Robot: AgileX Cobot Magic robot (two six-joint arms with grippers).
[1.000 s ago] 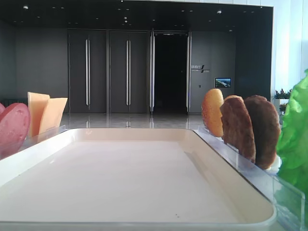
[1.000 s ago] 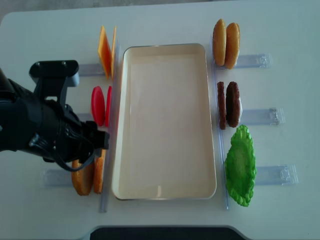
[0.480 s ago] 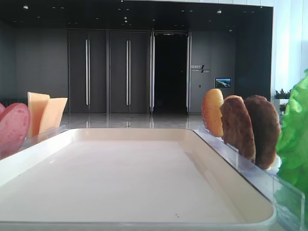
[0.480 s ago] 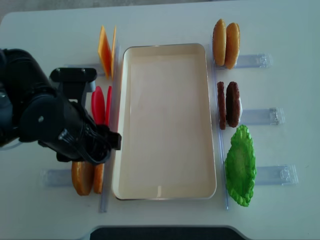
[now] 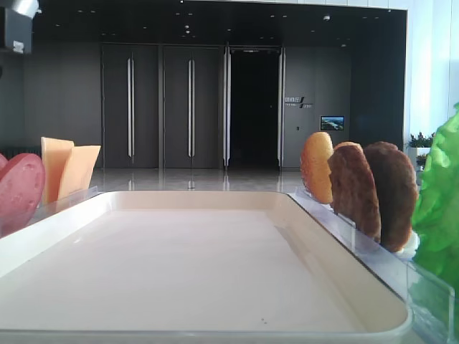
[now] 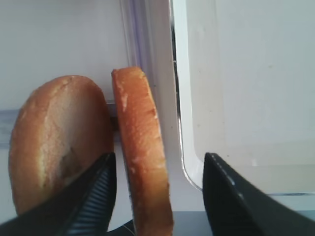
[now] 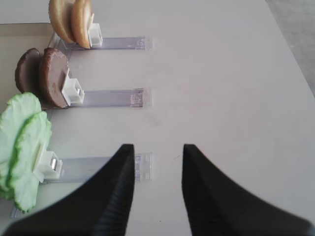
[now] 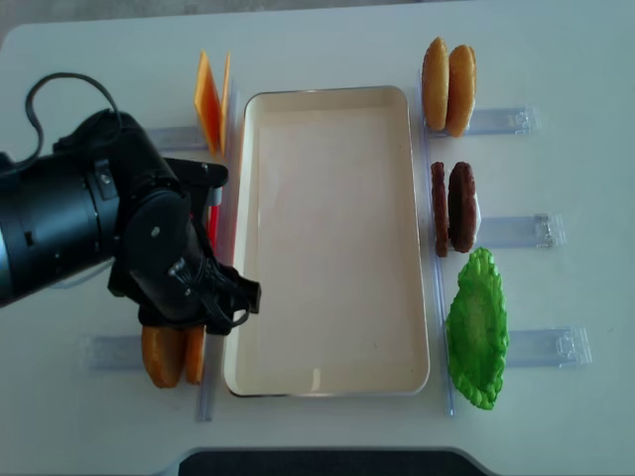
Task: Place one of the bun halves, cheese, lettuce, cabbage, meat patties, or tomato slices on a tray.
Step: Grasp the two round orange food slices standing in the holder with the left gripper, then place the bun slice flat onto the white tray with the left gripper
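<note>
My left tool sits over the buns, one bun between its fingers.

My left tool [image 6: 155, 196] is wide, and its two dark fingers [image 6: 93, 196] stand on each side of a bun half [image 6: 142, 157] that is up on its edge. I cannot tell if they touch it. A second bun half [image 6: 54, 152] stands just beside it. The tray [image 8: 327, 238] is right next to them on the counter [image 8: 556, 59]. My right tool [image 7: 155, 191] is open over bare counter, near the lettuce [image 7: 22, 147].
</note>
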